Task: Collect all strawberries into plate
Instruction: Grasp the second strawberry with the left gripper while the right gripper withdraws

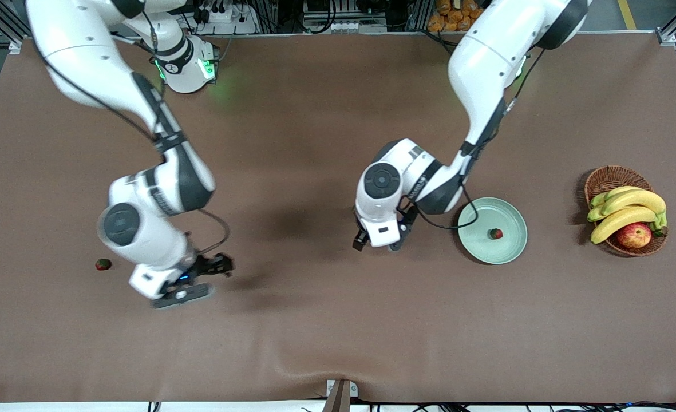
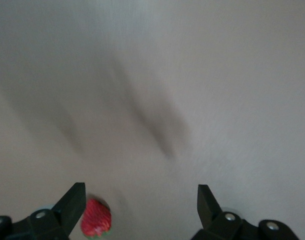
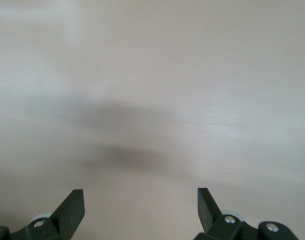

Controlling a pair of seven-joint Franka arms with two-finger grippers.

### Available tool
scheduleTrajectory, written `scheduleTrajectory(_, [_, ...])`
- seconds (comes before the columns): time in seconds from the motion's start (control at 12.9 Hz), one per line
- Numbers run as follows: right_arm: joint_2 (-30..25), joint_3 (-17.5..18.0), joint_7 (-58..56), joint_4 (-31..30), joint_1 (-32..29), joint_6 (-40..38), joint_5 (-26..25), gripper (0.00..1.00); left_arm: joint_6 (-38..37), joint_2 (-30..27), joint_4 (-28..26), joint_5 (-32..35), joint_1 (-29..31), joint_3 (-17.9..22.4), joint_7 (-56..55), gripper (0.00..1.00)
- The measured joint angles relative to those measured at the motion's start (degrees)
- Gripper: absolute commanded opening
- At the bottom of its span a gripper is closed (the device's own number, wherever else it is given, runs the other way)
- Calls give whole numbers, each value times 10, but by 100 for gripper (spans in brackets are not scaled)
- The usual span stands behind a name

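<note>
Closing now, the wide-open, empty left claw [image 2: 141, 205] risks nudging the off-centre strawberry [image 2: 96, 218] aside. Nothing is held by the spread right claw [image 3: 141, 205], moving well above the surface [image 1: 315, 332] near that arm's end.

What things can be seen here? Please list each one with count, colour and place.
strawberries: three, red; one in the plate, one on the table toward the right arm's end, one beside a finger of the left hand
plate: one, pale green; between the left hand and the basket
basket: one, brown wicker; toward the left arm's end
bananas: one bunch, yellow; in the basket
apple: one, red-yellow; in the basket
table: one, brown
left hand: open, beside the plate
right hand: open, over bare table
</note>
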Motion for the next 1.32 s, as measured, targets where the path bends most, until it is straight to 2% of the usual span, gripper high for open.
scheduleTrajectory(0.15, [0, 1, 0, -1, -57, -17, 0, 100, 3, 13, 5, 0, -20, 3, -30, 98])
scheduleTrajectory(0.39, [-10, 2, 24, -1, -110, -74, 0, 100, 2, 22, 5, 0, -39, 3, -65, 98])
scheduleTrajectory(0.62, [-26, 2, 152, -1, -120, -134, -1, 100, -3, 29, -7, 0, -53, 4, -87, 93])
scheduleTrajectory(0.7, [-26, 2, 197, -2, -121, -140, -1, 100, -9, 29, -13, 1, -55, 5, -90, 88])
scheduleTrajectory(0.85, [-25, -4, 239, -10, -127, -139, -2, 100, -22, 29, -15, 1, -55, 7, -90, 66])
scheduleTrajectory(0.93, [-23, -6, 243, -11, -132, -135, -4, 100, -27, 28, -13, 2, -55, 8, -90, 50])
scheduleTrajectory(1.08, [-25, -5, 261, -10, -127, -134, -20, 100, -42, 26, -10, 2, -53, 10, -90, 12])
scheduleTrajectory(1.16, [-25, -5, 274, -10, -124, -135, -24, 100, -46, 26, -8, 2, -53, 11, -90, 0])
scheduleTrajectory(1.32, [-25, -6, 284, -10, -125, -141, -27, 100, -50, 26, -7, 8, -52, 12, -87, 0])
